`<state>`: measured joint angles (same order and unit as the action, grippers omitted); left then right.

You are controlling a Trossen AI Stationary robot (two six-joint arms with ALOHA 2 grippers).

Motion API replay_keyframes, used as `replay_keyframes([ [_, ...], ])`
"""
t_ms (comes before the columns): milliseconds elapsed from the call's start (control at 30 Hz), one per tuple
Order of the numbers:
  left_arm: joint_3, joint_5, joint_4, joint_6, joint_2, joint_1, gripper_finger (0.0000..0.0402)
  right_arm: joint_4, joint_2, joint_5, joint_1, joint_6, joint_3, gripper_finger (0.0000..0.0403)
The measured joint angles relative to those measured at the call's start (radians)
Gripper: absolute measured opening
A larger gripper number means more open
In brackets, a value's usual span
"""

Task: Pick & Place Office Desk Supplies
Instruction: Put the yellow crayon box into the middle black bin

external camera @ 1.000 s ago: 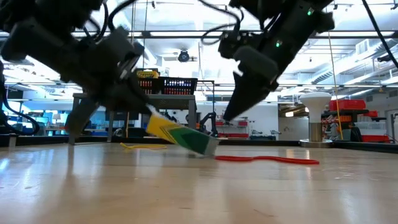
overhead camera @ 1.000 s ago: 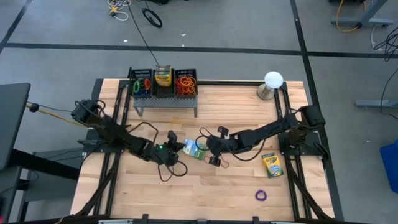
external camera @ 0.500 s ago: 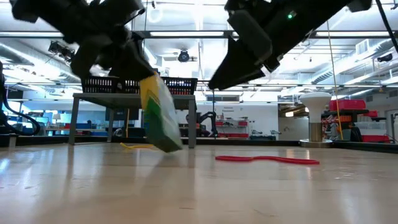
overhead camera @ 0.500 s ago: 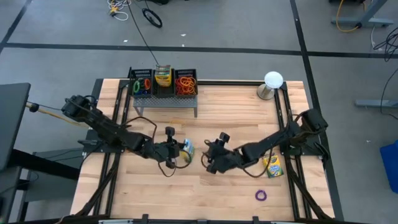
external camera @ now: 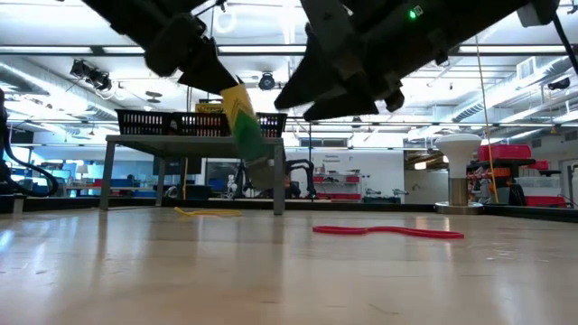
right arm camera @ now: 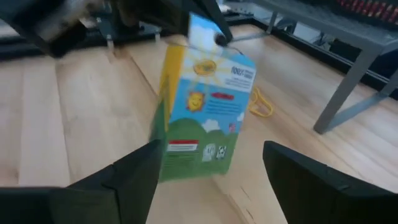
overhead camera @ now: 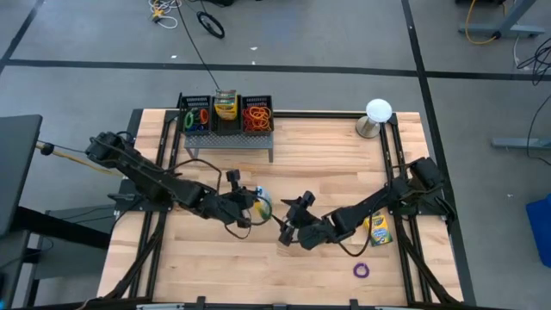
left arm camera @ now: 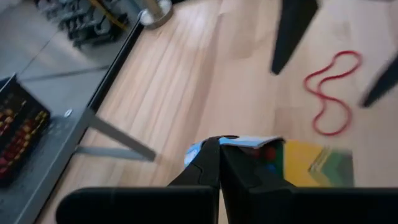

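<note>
A yellow-and-green crayon box (right arm camera: 202, 115) with a light blue top flap fills the right wrist frame's centre, a red rubber band (left arm camera: 332, 91) loops at the left wrist frame's upper right, and a purple band (overhead camera: 362, 270) lies lower right on pale wood (overhead camera: 327, 155).

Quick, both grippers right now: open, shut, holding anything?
Left gripper: shut on the crayon box, lifted off the table.
Right gripper: open, empty, just short of that box.

Your open table front (overhead camera: 224, 275) lies free; the rack (overhead camera: 229, 138), red band (external camera: 388, 232) and lifted box (external camera: 242, 122) obstruct.
</note>
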<state>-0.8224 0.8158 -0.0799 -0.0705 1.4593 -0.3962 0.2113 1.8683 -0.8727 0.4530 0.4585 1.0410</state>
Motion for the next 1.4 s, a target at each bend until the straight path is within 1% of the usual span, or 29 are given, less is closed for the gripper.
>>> replay_keyframes([
  [133, -0.037, -0.002, -0.08, -0.062, 0.0, 0.032, 0.0003, 0.034, 0.024, -0.018, -0.014, -0.02, -0.001, 0.0291],
  [167, -0.043, -0.002, -0.094, -0.075, 0.0, 0.04, 0.0003, 0.068, 0.04, -0.029, -0.019, -0.027, -0.001, 0.0291],
  [300, -0.055, -0.02, -0.114, -0.094, 0.0, 0.07, 0.0003, 0.166, 0.093, -0.06, -0.028, -0.08, 0.015, 0.0291],
  [400, -0.056, -0.044, -0.129, -0.107, 0.0, 0.093, 0.0003, 0.19, 0.132, -0.102, -0.03, -0.116, 0.046, 0.0291],
  [567, -0.057, -0.062, -0.135, -0.124, 0.0, 0.115, 0.0003, 0.183, 0.201, -0.168, -0.039, -0.153, 0.13, 0.0291],
  [667, -0.057, -0.078, -0.13, -0.124, 0.0, 0.117, 0.0003, 0.182, 0.24, -0.168, -0.055, -0.184, 0.185, 0.0291],
  [767, -0.057, -0.086, -0.131, -0.129, 0.0, 0.115, 0.0003, 0.159, 0.265, -0.194, -0.075, -0.179, 0.231, 0.0291],
  [867, -0.057, -0.088, -0.134, -0.139, 0.0, 0.115, 0.0003, 0.136, 0.277, -0.206, -0.095, -0.168, 0.249, 0.0291],
  [967, -0.056, -0.098, -0.135, -0.14, 0.0, 0.115, 0.0003, 0.13, 0.274, -0.205, -0.112, -0.112, 0.249, 0.0291],
  [1100, -0.056, -0.104, -0.137, -0.14, 0.0, 0.113, 0.0003, 0.098, 0.275, -0.199, -0.114, -0.115, 0.245, 0.029],
  [1167, -0.057, -0.103, -0.141, -0.14, 0.0, 0.109, 0.0003, 0.064, 0.275, -0.18, -0.115, -0.104, 0.245, 0.0281],
  [1233, -0.057, -0.107, -0.141, -0.14, 0.0, 0.107, 0.0003, 0.058, 0.275, -0.165, -0.116, -0.104, 0.244, 0.0265],
  [1400, -0.057, -0.133, -0.144, -0.143, 0.0, 0.108, 0.0003, 0.053, 0.275, -0.125, -0.119, -0.105, 0.244, 0.02],
])
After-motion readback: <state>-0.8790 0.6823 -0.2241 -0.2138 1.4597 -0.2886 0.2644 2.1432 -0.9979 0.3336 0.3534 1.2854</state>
